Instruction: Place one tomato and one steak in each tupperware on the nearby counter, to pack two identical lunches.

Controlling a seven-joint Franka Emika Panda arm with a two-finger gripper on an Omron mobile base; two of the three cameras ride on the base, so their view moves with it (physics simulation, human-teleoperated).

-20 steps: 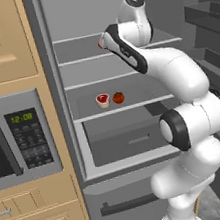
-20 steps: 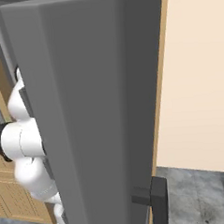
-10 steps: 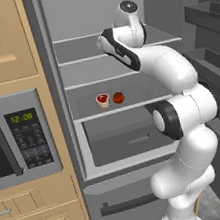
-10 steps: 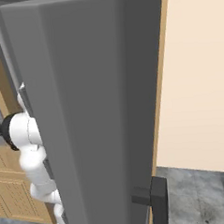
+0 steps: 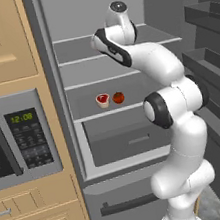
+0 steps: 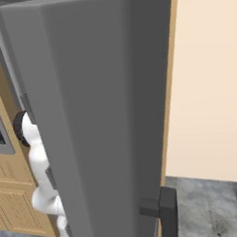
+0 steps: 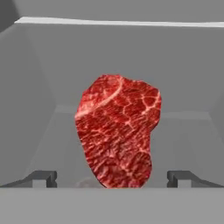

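A: The gripper (image 7: 112, 178) stands wide open, with nothing between its fingertips (image 7: 41, 178). The marbled red steak (image 7: 117, 131) sits straight ahead of it on a grey fridge shelf (image 7: 183, 127), centred in the gap but not touched.

B: And the rest?

A: In the left base view, a fat-rimmed steak (image 5: 103, 100) and a tomato (image 5: 118, 98) lie side by side on the lower shelf (image 5: 89, 113). The arm reaches above them.

B: What might fail?

A: The slab looks thin and seems tilted up. If the jaws close before they straddle it, they'd likely push it toward the back wall. A shallow pinch on its edge could let it slip out on the way to the counter.
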